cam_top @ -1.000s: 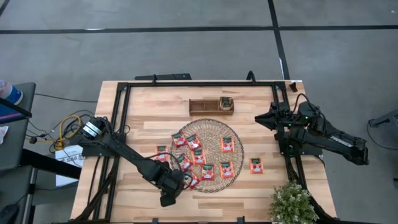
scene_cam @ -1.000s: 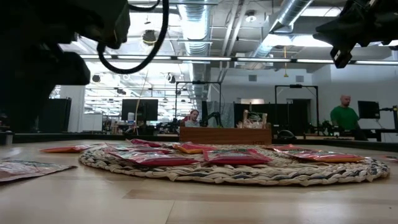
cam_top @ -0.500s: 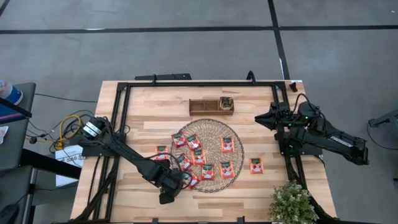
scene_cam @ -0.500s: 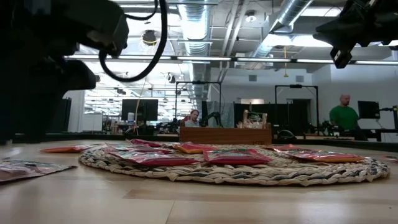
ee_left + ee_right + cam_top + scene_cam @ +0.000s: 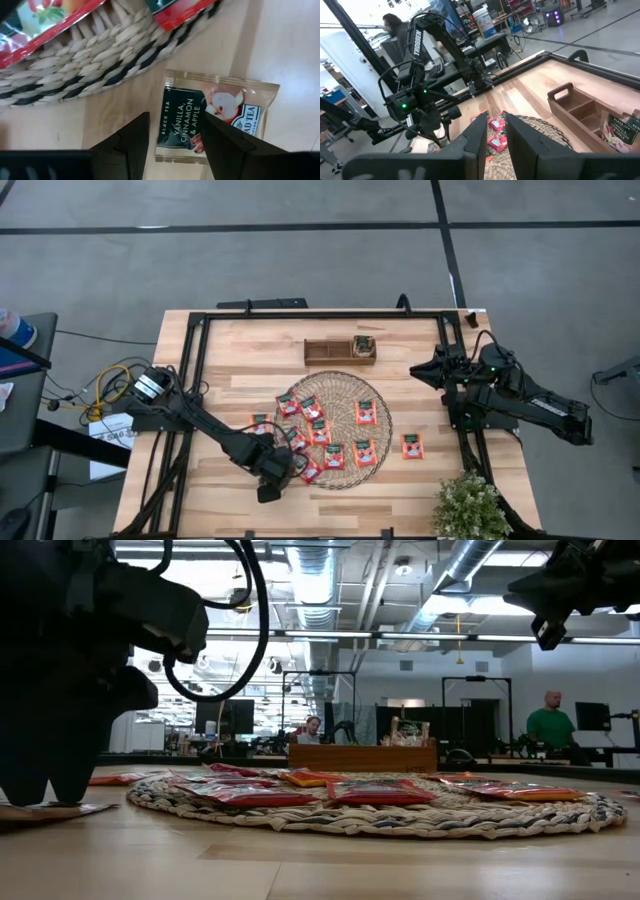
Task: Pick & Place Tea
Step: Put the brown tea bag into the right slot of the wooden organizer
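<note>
A: Where did the 4 cameras sit?
B: 1 looked straight down on the tabletop (image 5: 230, 370); 1 looked level across it from its surface; 2 rode the wrists, the left very close.
A: Shared?
B: The woven mat (image 5: 345, 395).

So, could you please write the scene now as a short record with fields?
left pincer: open, low over a pale tea sachet lying on the wooden table just off the mat's edge
right pincer: raised at the table's right side, holding nothing
round woven mat: carries many red-orange sachets
wooden tray: beyond the mat, sachets in one end compartment
stray sachet: on the table, right of the mat
</note>
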`<state>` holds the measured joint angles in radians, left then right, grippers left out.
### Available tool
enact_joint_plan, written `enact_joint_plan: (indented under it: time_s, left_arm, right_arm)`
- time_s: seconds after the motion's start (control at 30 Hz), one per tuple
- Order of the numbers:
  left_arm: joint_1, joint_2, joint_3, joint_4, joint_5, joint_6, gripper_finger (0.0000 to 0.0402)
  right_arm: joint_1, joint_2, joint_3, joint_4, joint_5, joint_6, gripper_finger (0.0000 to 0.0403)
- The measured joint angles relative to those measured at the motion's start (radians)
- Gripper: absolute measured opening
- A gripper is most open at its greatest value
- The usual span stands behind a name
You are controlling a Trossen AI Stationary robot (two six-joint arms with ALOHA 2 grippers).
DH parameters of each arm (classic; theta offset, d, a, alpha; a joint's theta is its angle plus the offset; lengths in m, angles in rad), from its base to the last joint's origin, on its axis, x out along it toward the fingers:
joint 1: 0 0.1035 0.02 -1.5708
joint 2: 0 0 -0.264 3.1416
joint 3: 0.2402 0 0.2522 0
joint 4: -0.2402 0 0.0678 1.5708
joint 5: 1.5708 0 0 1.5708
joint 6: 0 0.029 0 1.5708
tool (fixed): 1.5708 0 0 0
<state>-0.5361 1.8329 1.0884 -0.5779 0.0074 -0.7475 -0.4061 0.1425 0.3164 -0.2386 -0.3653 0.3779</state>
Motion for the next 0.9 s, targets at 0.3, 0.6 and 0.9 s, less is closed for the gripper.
enact_joint_plan:
  time_s: [0.3, 0.6, 0.9]
  left_arm:
    - [0.001, -0.007, -0.036, 0.029, 0.015, 0.001, 0.0135]
    - [0.001, -0.004, -0.038, 0.031, 0.01, 0.0, 0.0061]
    - [-0.006, 0.007, 0.036, -0.066, 0.071, -0.033, 0.0002]
  right_arm:
    - [0.0, 0.0, 0.0, 0.0, 0.0, 0.0, 0.0062]
    - [0.0, 0.0, 0.0, 0.0, 0.0, 0.0, 0.0062]
    - [0.0, 0.0, 0.0, 0.0, 0.0, 0.0, 0.0062]
